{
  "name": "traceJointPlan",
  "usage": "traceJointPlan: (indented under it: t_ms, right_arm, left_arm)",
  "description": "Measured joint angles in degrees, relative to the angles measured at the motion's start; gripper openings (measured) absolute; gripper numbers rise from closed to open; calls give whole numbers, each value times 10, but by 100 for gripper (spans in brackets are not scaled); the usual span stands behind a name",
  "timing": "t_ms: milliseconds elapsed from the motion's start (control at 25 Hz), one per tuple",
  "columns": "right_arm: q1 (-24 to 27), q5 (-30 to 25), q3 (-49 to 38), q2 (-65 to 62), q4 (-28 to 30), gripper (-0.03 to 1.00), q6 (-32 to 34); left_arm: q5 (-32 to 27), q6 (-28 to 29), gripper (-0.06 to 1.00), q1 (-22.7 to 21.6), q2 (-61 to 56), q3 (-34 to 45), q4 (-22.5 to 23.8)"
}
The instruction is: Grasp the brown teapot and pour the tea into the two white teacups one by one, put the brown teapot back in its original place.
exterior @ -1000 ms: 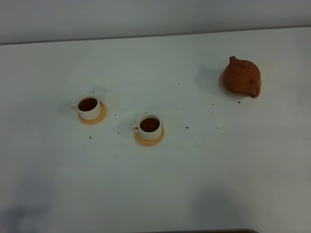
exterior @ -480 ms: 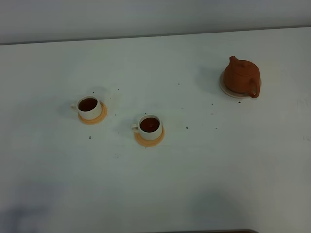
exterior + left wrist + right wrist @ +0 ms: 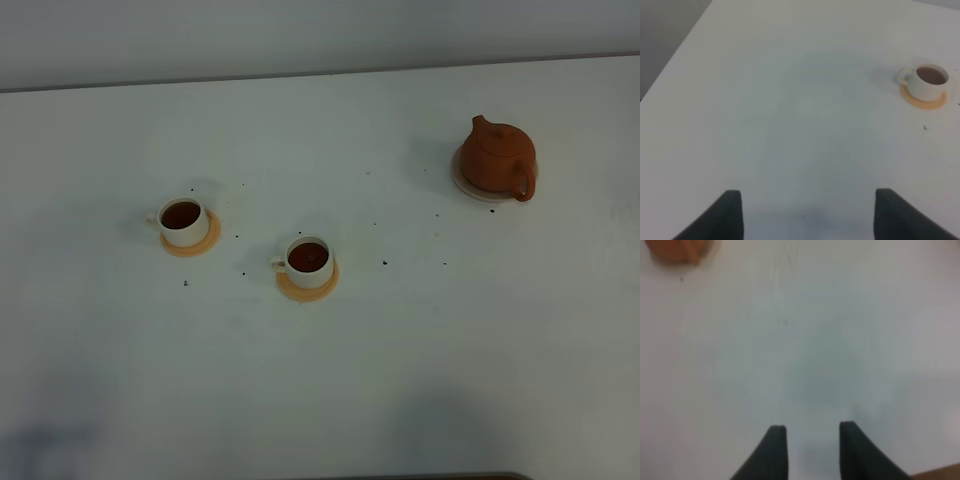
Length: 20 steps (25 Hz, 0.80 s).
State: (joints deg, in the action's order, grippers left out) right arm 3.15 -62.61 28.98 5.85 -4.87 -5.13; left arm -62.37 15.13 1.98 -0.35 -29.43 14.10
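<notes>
The brown teapot stands upright on the pale beige saucer at the back right of the table. Two white teacups, one on the left and one in the middle, each sit on an orange coaster and hold brown tea. Neither gripper shows in the exterior high view. My left gripper is open wide and empty over bare table, with the left cup far ahead of it. My right gripper is open with a narrower gap and empty; an edge of the teapot shows far from it.
Several small dark specks lie scattered on the white table between the cups and the teapot. The table's far edge meets a grey wall. The table's side edge shows in the left wrist view.
</notes>
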Motion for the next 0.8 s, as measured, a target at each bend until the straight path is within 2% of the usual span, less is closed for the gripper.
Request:
traceJointPlan:
  t_ms: [800]
  right_arm:
    - [0,5,-1,-30,11,24,0]
  left_arm:
    - [0,0,55,0,0,0,0]
